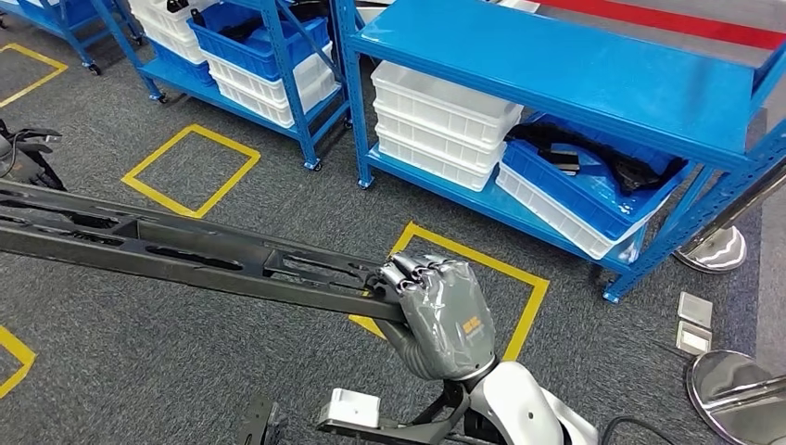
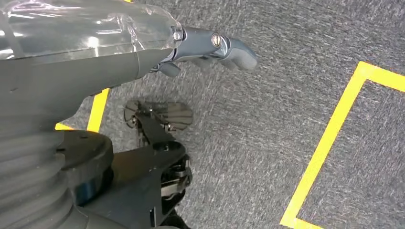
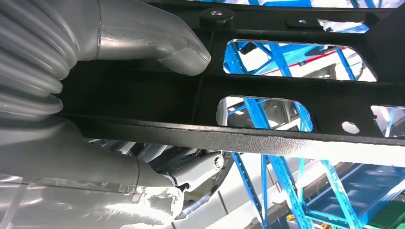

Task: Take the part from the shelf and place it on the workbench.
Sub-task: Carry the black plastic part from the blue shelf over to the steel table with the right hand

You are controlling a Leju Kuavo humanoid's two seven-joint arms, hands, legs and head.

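Far out past the knuckles, the long black part (image 1: pixel 167 248) reaches away toward the robot's left side, and its free end runs off the edge of the head view. Follow it back across the grey carpet (image 1: pixel 278 199) and the long axis runs crosswise in front of the body, sloping gently down toward the right hand (image 1: pixel 443 315). That hand has it: fingers curled over the top of the near end, thumb (image 3: pixel 157 45) pressed on the flat web in the right wrist view, the rail caught between. So nearly all of the length hangs out to one side of the grip, a lot of lever for one hand to steady. The left hand (image 2: pixel 212 47) hangs low over the carpet, one finger stretched out with nothing in it; how the others lie I cannot tell. Beyond the knuckles, the blue shelf (image 1: pixel 556 69) stands clear of the part. No workbench in sight, so I'd judge the carry is underway.
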